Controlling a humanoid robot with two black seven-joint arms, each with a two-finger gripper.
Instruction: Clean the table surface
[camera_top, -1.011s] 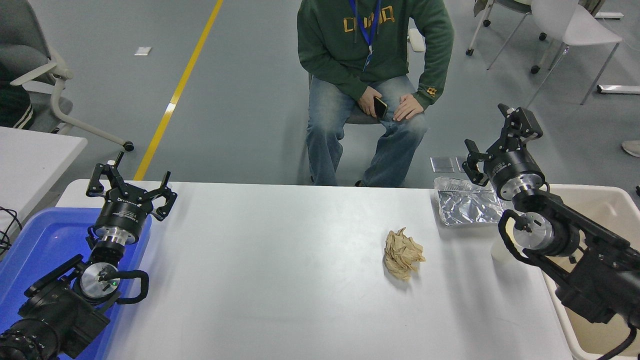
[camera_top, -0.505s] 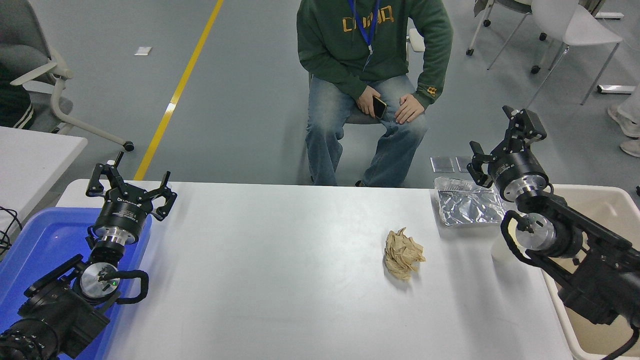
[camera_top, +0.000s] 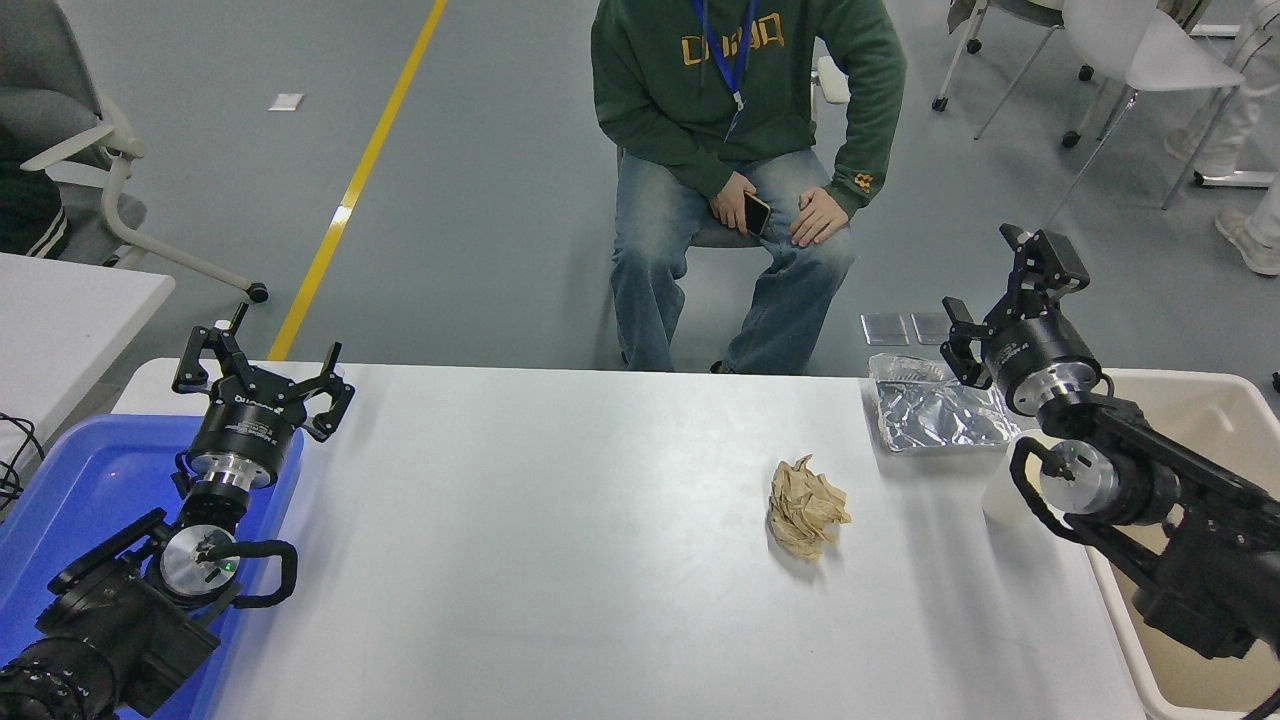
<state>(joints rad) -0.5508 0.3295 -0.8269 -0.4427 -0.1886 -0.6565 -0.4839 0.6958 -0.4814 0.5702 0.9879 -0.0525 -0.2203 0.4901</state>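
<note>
The white table surface (camera_top: 560, 540) fills the middle of the head view. A crumpled brown paper wad (camera_top: 803, 506) lies on it right of centre. A silver foil tray (camera_top: 935, 415) sits at the far right corner, and a white cup (camera_top: 1000, 495) stands partly hidden behind the right arm. My right gripper (camera_top: 1005, 285) hangs open and empty above the table's far right edge, just beyond the foil tray. My left gripper (camera_top: 262, 365) is parked open at the far left, over the blue bin's far end.
A blue bin (camera_top: 90, 500) sits at the left edge under the left arm and a beige bin (camera_top: 1200, 410) at the right edge. A person in a green hoodie (camera_top: 745, 90) sits at the far side. A second white table (camera_top: 70, 310) shows at left.
My right arm has shifted slightly right and toward me, the open gripper ending a little lower in the picture. The left arm, paper wad and foil tray have not moved.
</note>
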